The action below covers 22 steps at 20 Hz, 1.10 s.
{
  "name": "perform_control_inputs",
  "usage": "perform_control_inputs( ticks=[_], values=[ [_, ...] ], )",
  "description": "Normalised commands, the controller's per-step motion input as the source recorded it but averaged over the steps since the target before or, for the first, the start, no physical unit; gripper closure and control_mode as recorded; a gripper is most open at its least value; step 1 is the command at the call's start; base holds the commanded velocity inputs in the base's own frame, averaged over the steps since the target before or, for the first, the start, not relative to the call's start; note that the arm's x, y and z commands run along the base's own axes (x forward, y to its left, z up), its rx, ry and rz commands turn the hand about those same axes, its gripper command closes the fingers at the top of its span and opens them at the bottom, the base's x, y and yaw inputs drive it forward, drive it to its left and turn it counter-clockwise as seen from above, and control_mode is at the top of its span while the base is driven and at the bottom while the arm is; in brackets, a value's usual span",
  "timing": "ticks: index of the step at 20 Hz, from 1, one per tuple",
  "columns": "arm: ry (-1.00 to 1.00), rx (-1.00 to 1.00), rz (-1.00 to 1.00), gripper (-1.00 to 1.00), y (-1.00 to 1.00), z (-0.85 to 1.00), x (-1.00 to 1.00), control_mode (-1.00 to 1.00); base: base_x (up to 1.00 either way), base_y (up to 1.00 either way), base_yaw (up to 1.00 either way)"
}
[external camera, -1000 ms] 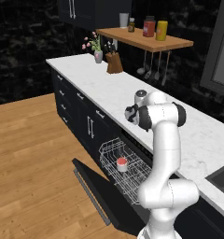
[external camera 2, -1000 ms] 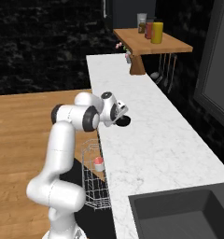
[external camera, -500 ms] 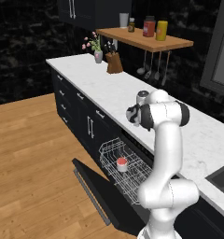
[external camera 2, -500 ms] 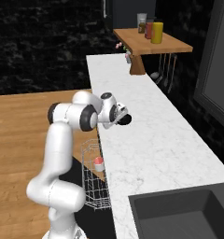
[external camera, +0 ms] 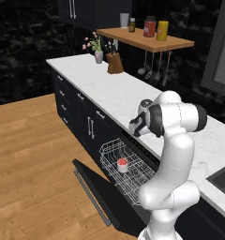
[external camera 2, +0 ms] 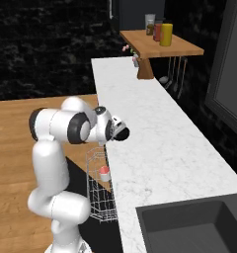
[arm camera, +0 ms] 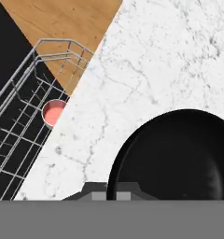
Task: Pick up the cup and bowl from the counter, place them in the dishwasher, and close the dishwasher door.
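The black bowl looms large in the hand view, its rim caught between my gripper's fingertips. In the right base view my gripper is shut on the bowl just over the white marble counter, near its front edge. The cup, red inside, stands in the white wire rack of the open dishwasher; it also shows as the cup and the cup. The dishwasher door lies folded down, flat and black. My hand sits above the rack's back.
A wooden shelf with jars hangs at the far end, above a knife block and a flower vase. A dark sink is set in the counter's near end. Wooden floor lies left of the cabinets.
My fingers have closed on the bowl's rim. The arm itself has visibly shifted, and the cup stays in the rack.
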Motion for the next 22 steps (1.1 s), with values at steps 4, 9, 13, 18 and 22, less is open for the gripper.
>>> perform_control_inputs(
  ticks=[4,9,13,18,22],
  values=[
    [0.00,0.03,0.00,1.00,0.74,0.20,-1.00,-1.00,0.00,0.00,0.00],
    [0.04,0.03,0.00,1.00,0.81,0.11,-0.99,-1.00,0.00,0.00,0.00],
    [0.09,0.01,-0.06,1.00,0.53,-0.10,-0.72,-1.00,0.00,0.00,0.00],
    [0.15,0.00,-0.09,1.00,0.13,-0.55,-0.27,-1.00,0.00,0.00,0.00],
    [0.17,0.00,-0.10,1.00,0.00,-0.77,-0.01,-1.00,0.00,0.00,0.00]
  ],
)
